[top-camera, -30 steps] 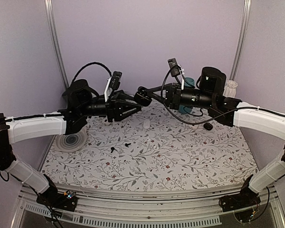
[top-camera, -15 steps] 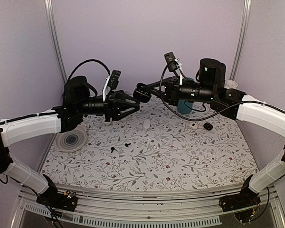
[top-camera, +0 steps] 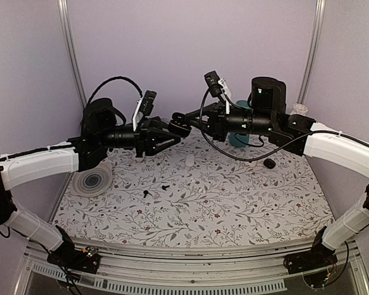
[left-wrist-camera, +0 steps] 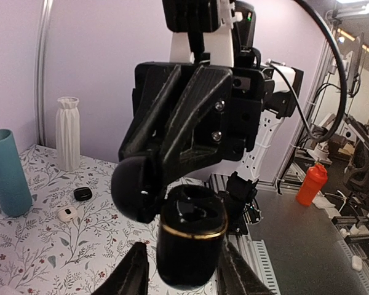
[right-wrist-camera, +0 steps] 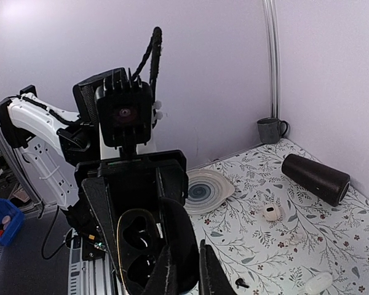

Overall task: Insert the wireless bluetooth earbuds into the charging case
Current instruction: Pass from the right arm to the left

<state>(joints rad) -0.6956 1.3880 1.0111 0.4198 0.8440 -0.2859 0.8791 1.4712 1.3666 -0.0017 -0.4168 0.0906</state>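
Observation:
The charging case [top-camera: 179, 128] hangs open in mid-air above the back of the table, between the two grippers. My right gripper [right-wrist-camera: 187, 273] is shut on its lid [right-wrist-camera: 183, 243], and both wells [right-wrist-camera: 134, 252] are empty. In the left wrist view the gold-rimmed case body [left-wrist-camera: 190, 243] sits between the spread fingers of my left gripper [left-wrist-camera: 179, 276], with a small gap showing beside the left finger [left-wrist-camera: 126, 273]. The two black earbuds [top-camera: 166, 186] [top-camera: 146, 193] lie on the tablecloth, well below and in front of the grippers.
A swirl-patterned plate [top-camera: 92, 182] lies at the left. A teal tumbler [top-camera: 238, 137] and a white vase [top-camera: 300, 114] stand at the back right. A small black rounded object [top-camera: 270, 163], a white case [top-camera: 252, 163] and a white oval object [top-camera: 190, 160] lie nearby. The right wrist view shows a black cylinder [right-wrist-camera: 313, 178] and a grey mug [right-wrist-camera: 270, 130].
My right gripper has moved the case only slightly leftward, still in between the left gripper's fingers. The left arm shifted slightly early on, then stayed put. The earbuds have not moved.

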